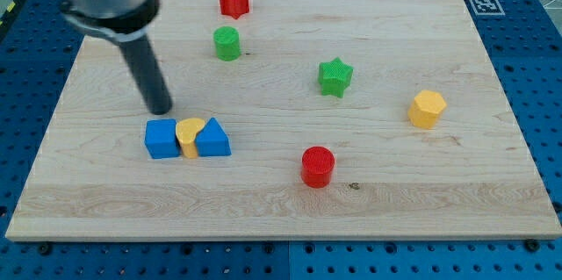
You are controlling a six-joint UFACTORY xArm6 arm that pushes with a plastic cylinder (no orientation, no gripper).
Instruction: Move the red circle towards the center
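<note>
The red circle (317, 166) stands on the wooden board (281, 218), below and a little right of the middle. My tip (160, 109) rests on the board at the view's left, just above the blue square block (161, 139). It is far left of the red circle and touches no block.
A yellow heart (189, 135) sits between the blue square and a blue triangle-like block (213, 139). A red star (234, 1) and a green circle (226, 43) are near the top. A green star (335, 77) is right of the middle. A yellow hexagon (427, 109) is at the right.
</note>
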